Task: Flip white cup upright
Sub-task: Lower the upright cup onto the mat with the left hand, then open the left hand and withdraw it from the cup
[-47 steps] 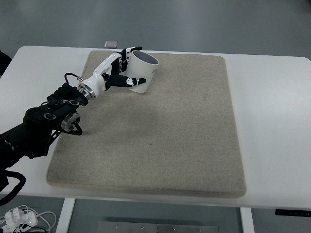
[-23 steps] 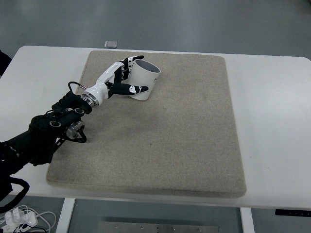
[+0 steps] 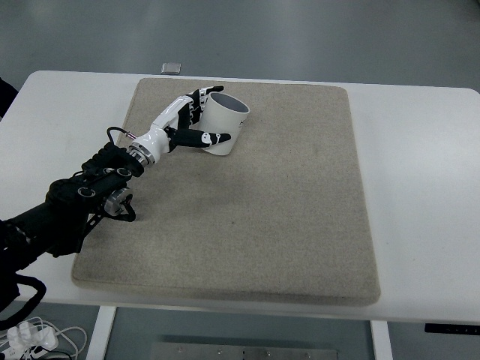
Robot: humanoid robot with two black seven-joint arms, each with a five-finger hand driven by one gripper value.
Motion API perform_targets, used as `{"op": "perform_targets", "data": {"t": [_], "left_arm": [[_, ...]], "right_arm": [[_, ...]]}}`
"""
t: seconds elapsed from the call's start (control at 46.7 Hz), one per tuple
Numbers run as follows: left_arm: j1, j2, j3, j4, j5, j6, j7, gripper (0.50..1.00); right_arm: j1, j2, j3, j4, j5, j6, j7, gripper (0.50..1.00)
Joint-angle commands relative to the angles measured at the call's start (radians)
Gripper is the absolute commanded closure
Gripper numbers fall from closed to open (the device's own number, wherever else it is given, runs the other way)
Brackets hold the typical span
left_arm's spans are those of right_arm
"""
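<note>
The left hand (image 3: 185, 124) reaches up and to the right from a black forearm entering at the lower left. Its white-and-black fingers (image 3: 196, 101) curl around the far-left side of the cup (image 3: 223, 124), and the thumb lies along the near side, so it is gripping the cup. The cup is a smooth white cylinder, open mouth up, tilted slightly right, near the far edge of the coarse beige mat (image 3: 247, 202). The mat covers a smooth white table (image 3: 420, 187).

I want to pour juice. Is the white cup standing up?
Yes, nearly upright: the white cup shows its open mouth on top, base on the mat, left hand around it.
</note>
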Motion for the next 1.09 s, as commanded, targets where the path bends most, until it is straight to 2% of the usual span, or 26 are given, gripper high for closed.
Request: {"op": "perform_targets", "data": {"t": [0.0,0.171,0.706,0.942,1.07], "left_arm": [[0.0,0.0,0.0,0.0,0.0,-0.006,0.0,0.557],[0.0,0.003,-0.004,-0.002,-0.002,-0.011,0.0,0.506],[-0.001,0.054,-0.017,-0.092,-0.008,-0.011,0.0,0.506],[-0.009,0.11,-0.093,-0.186,-0.009,-0.011,0.0,0.506],[-0.021,0.132,-0.126,-0.202,-0.011,-0.011,0.0,0.504]], "right_arm": [[0.0,0.0,0.0,0.0,0.0,0.0,0.0,0.548],[0.0,0.0,0.0,0.0,0.0,0.0,0.0,0.548],[0.0,0.0,0.0,0.0,0.0,0.0,0.0,0.548],[0.0,0.0,0.0,0.0,0.0,0.0,0.0,0.548],[0.0,0.0,0.0,0.0,0.0,0.0,0.0,0.548]]}}
